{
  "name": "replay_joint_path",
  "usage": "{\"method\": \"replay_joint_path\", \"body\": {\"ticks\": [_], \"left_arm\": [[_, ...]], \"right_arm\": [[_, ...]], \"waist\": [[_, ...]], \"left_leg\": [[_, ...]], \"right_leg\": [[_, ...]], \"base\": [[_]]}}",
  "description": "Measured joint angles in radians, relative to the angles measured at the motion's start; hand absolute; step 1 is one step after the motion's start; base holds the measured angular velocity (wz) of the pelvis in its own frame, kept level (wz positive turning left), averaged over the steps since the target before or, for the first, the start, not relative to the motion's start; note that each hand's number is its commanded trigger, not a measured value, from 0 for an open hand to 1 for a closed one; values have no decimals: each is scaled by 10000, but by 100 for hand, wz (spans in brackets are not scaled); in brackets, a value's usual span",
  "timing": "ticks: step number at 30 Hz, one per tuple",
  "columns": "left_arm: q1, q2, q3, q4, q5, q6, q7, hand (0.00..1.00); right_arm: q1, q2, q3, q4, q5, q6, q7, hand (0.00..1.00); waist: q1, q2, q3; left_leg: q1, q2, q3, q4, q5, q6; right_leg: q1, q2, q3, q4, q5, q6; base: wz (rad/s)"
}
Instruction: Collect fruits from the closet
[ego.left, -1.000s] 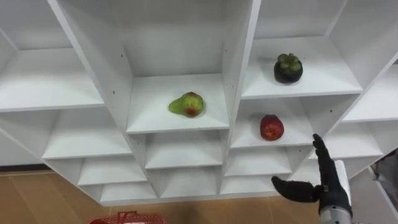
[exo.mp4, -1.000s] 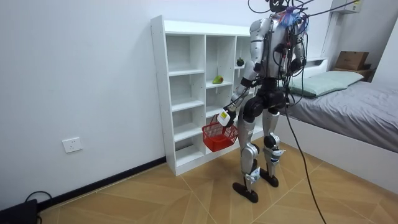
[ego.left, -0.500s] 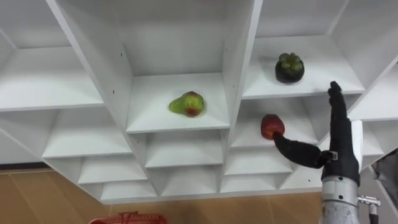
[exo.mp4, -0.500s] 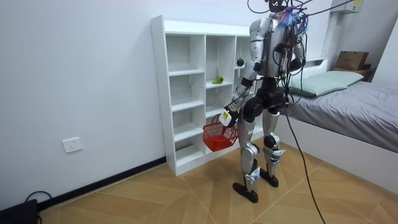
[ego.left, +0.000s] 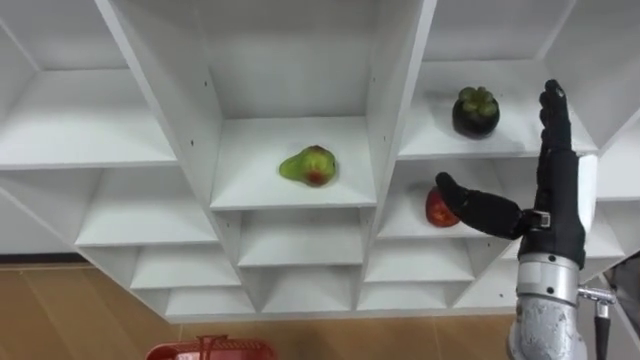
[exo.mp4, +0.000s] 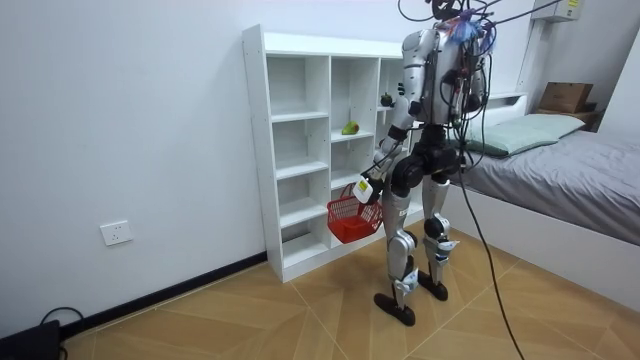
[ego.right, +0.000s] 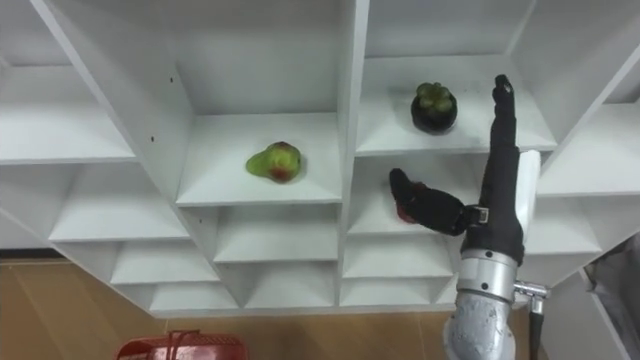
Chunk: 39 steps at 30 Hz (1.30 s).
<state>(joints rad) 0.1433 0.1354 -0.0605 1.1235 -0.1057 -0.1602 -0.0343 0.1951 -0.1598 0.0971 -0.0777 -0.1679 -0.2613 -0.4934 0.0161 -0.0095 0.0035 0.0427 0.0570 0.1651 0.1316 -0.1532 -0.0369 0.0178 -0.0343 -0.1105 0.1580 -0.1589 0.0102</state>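
Observation:
The white closet (ego.left: 396, 110) holds three fruits. A green-red pear (ego.left: 308, 166) lies on a middle shelf. A dark mangosteen (ego.left: 476, 111) sits one column to the right, with a red apple (ego.left: 438, 212) on the shelf below it. My right hand (ego.left: 555, 200) is raised in front of that right column, open, fingers straight up beside the mangosteen. Its thumb reaches left across the apple and hides part of it. A red basket (exo.mp4: 350, 218) hangs from my left hand (exo.mp4: 364, 191) at thigh height, and the basket's rim (ego.left: 205, 351) shows at the bottom edge. I stand facing the closet.
The other closet compartments (ego.right: 120, 130) hold nothing. A bed (exo.mp4: 570, 160) with a cardboard box (exo.mp4: 565, 97) behind it stands close at the room view's right. A wall socket (exo.mp4: 116, 233) sits low on the wall at the room view's left.
My right hand has risen from low at the right to the level of the apple and mangosteen, thumb now across the apple. The basket stays in my left hand.

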Motion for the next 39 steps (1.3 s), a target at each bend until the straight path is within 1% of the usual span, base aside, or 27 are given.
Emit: {"method": "replay_joint_path", "body": {"ticks": [5,7,9,10,12,13,15,18,21,24,27,31,39], "left_arm": [[-49,3,-26,0,-4,8,21,100],[-48,3,-52,-15,16,21,21,100],[-51,40,-51,-19,109,33,2,100],[-51,52,-51,-22,108,40,-5,100],[-50,141,-30,-29,122,73,-61,100],[-48,162,4,-29,126,73,-79,100],[-36,276,36,-29,128,77,-172,100],[-37,392,94,-31,225,105,-177,100],[-51,404,92,-38,226,174,-170,100],[-62,403,109,-42,218,319,-173,100],[-59,423,92,-49,219,371,-174,100],[-64,447,93,-49,223,395,-172,100],[-86,451,94,-64,218,395,-169,100]], "right_arm": [[-239,-188,7,-319,4,-6,-73,0],[-277,-346,6,-318,-5,-5,-88,0],[-332,-599,-5,-317,-58,0,-88,0],[-346,-658,-6,-317,-58,0,-88,0],[-390,-843,-35,-305,-49,0,-88,0],[-390,-869,-53,-299,-33,0,-87,0],[-390,-989,-128,-240,-6,0,-86,0],[-390,-1028,-131,-198,-6,6,-58,0],[-426,-1028,-171,-197,-6,12,-58,0],[-677,-1029,-346,25,-4,29,-67,0],[-1014,-1072,-470,420,43,30,-192,0],[-1461,-1197,-504,1058,445,27,-254,0],[-1942,-1198,-815,1911,445,31,-276,0]], "waist": [[124,-55,13],[146,-77,4],[151,-98,11],[149,-99,12],[151,-136,24],[152,-150,28],[161,-240,42],[165,-346,21],[154,-379,-1],[127,-370,3],[123,-380,8],[121,-393,15],[141,-407,19]], "left_leg": [[-4,-1,-12,0,0,0],[13,-2,-13,-1,0,0],[10,-1,-29,-1,0,-1],[10,-1,-29,-1,0,-1],[14,0,-29,-1,1,-1],[14,0,-29,-1,1,-1],[14,1,-30,0,1,-1],[11,0,-29,1,0,-1],[-6,-1,-37,0,0,0],[4,1,-56,4,1,-1],[15,1,-73,6,0,0],[19,0,-76,9,0,-1],[7,-1,-147,9,1,-1]], "right_leg": [[17,0,-12,-28,0,0],[29,0,-19,-38,0,0],[27,1,-30,-37,0,-1],[28,1,-27,-37,0,-1],[31,1,-20,-36,0,-1],[29,1,-22,-36,0,-1],[26,1,-22,-37,1,-1],[28,0,-22,-39,1,-1],[86,-1,-35,-36,1,-1],[112,-1,-47,-36,2,-3],[143,-3,-71,-58,2,-3],[145,-4,-77,-59,2,-3],[170,-11,-166,-61,2,-3]], "base": [[0],[0],[0],[0],[0],[0],[0],[0],[0],[0],[0],[0],[2]]}}
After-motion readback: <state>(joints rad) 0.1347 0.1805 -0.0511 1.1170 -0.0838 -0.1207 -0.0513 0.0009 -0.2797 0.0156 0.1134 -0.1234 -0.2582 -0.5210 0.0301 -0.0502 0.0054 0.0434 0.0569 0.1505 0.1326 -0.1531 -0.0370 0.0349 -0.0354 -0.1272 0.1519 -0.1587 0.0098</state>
